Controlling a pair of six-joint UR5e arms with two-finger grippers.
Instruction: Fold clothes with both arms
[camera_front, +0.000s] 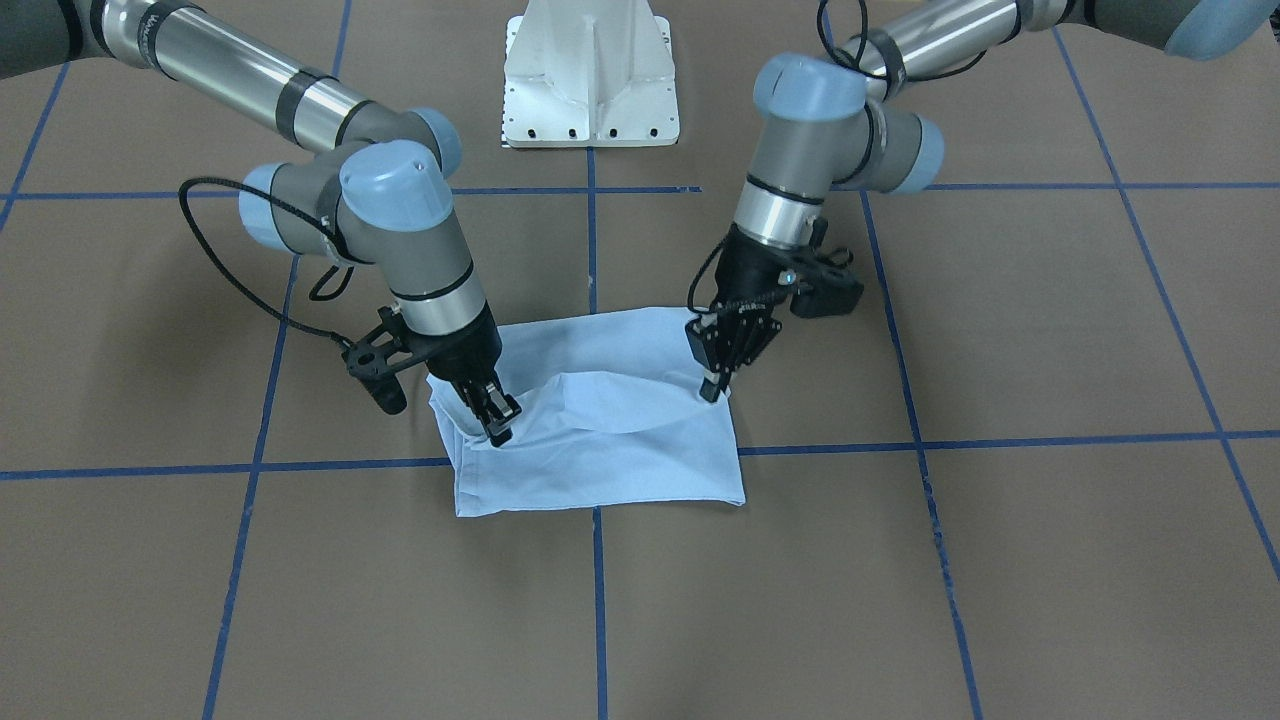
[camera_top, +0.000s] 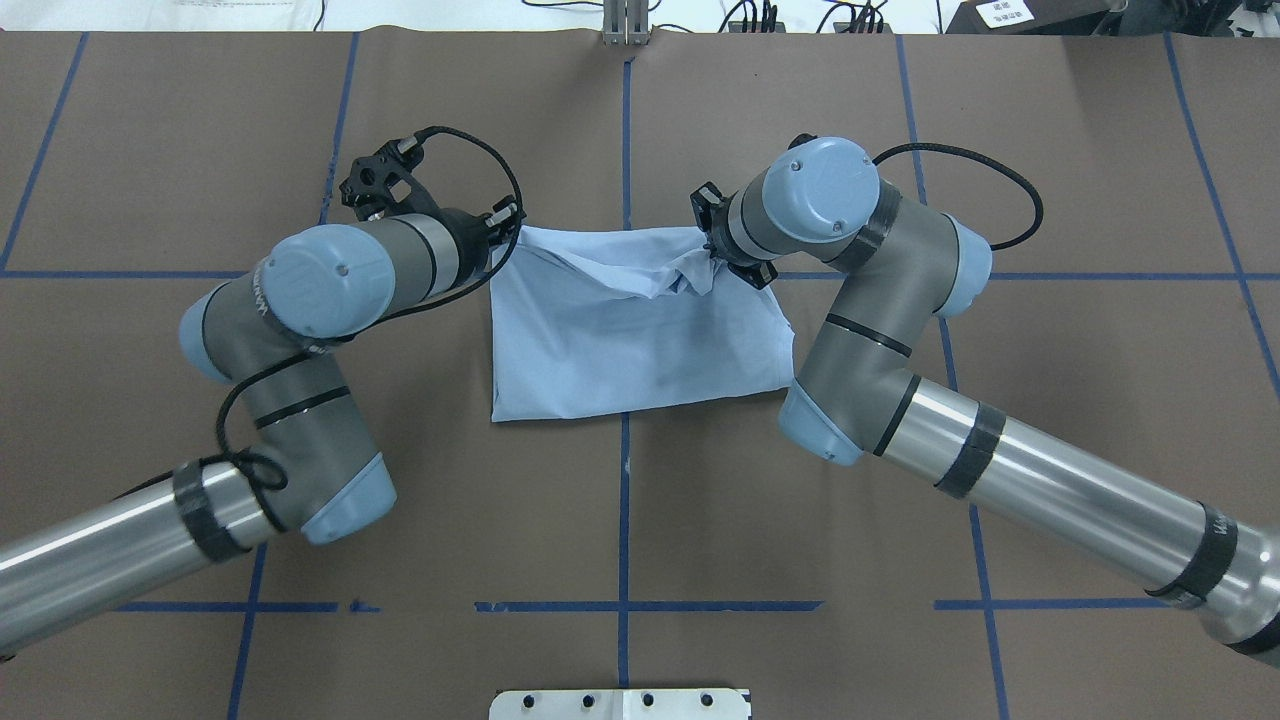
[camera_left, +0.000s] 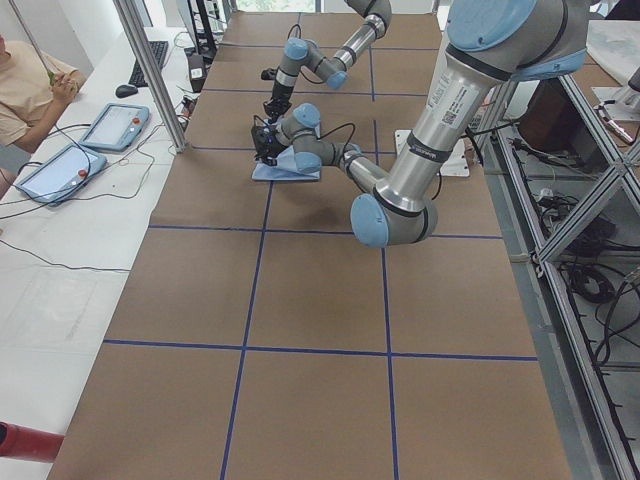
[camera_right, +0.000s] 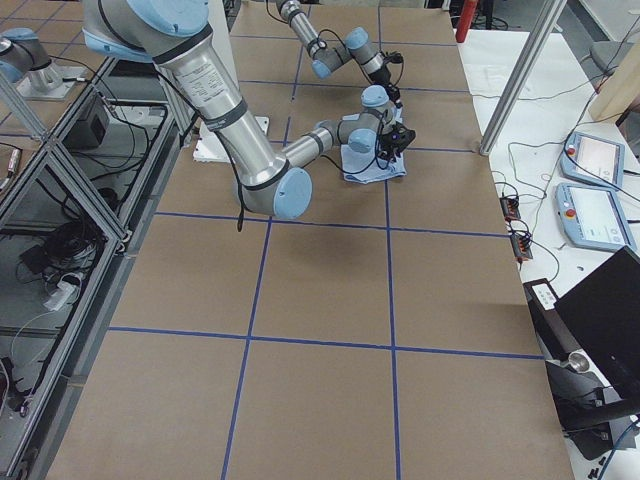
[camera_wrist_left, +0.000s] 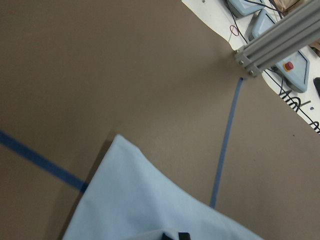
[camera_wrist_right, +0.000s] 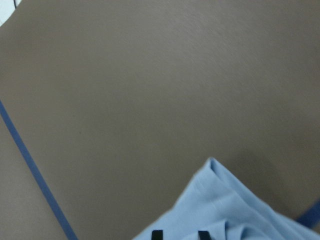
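The light blue T-shirt (camera_front: 600, 450) is lying folded mid-counter (camera_front: 1000, 350). The left end effector (camera_front: 711, 388) and right end effector (camera_front: 497, 420) are each clamping cloth at opposite sides, holding it slightly raised.

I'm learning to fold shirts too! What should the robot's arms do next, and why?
Probably lay the pinched edge down away from the robot's base and let go. The left gripper and right gripper each pinch the T-shirt edge, raised and wrinkled, not laid flat.
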